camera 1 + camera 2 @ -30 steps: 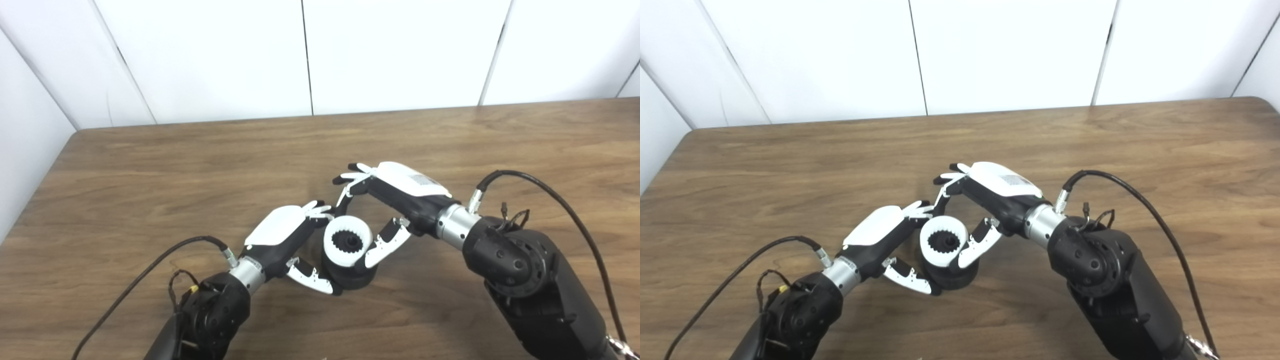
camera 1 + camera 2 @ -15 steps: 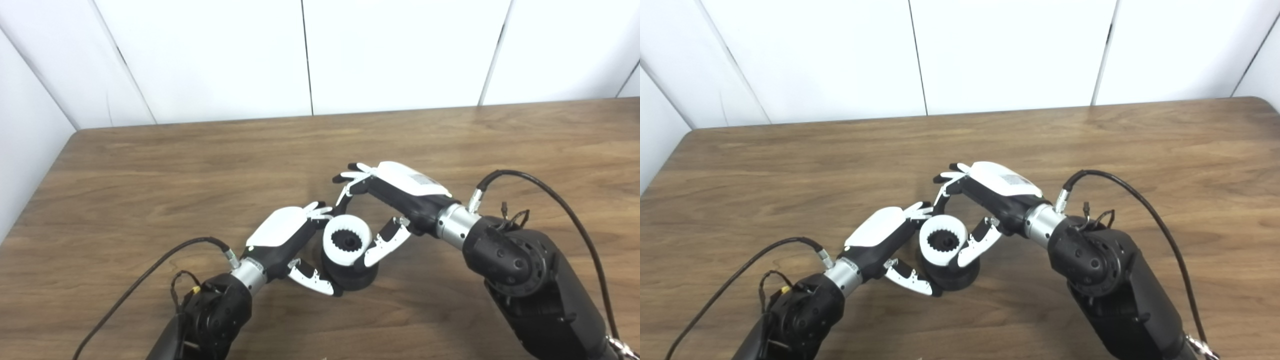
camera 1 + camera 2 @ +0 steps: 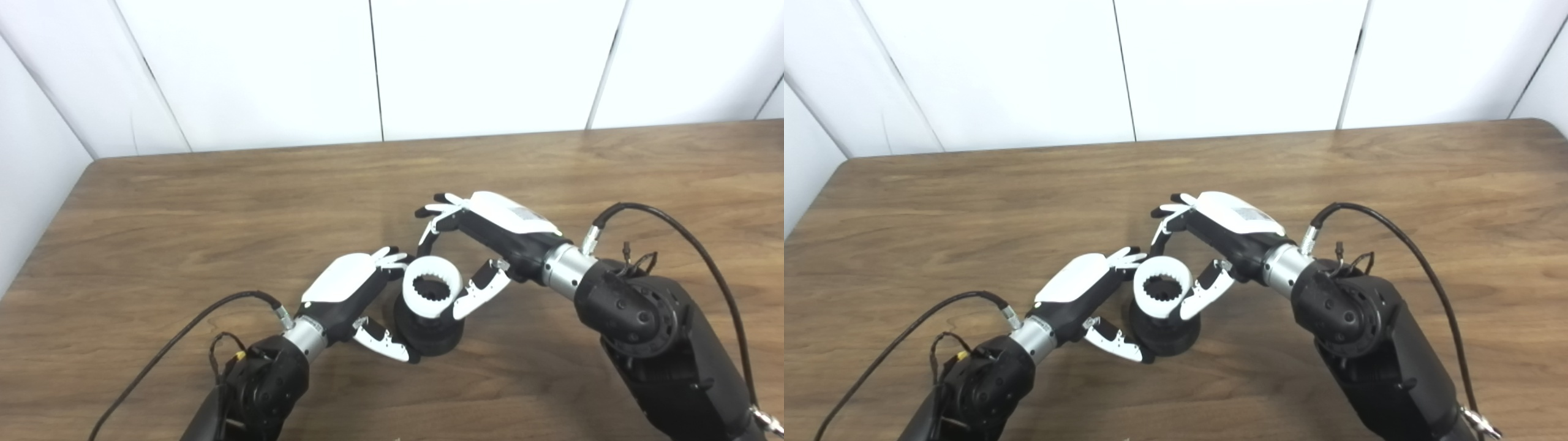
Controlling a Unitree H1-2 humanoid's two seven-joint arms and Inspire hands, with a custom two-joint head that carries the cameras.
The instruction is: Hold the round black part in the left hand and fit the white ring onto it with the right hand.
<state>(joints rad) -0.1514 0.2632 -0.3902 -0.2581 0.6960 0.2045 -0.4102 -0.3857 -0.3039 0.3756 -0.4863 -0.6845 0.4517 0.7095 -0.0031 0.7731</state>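
The round black part (image 3: 430,334) rests on the wooden table (image 3: 184,202), gripped from the left by my left hand (image 3: 352,294), whose fingers and thumb wrap its base. The white ring (image 3: 432,294), toothed on the inside, sits tilted just above the black part's top. My right hand (image 3: 484,245) pinches that ring between its fingers behind and its thumb in front. In the right eye view the ring (image 3: 1162,294) hovers over the black part (image 3: 1164,334), its lower edge hiding the part's hub.
White wall panels (image 3: 380,67) rise behind the table's far edge. A black cable (image 3: 680,239) loops from the right wrist, and another cable (image 3: 184,337) trails from the left wrist over the table.
The right hand has lifted the white ring slightly up and to the right, off the black part's top. The left hand and black part stay put.
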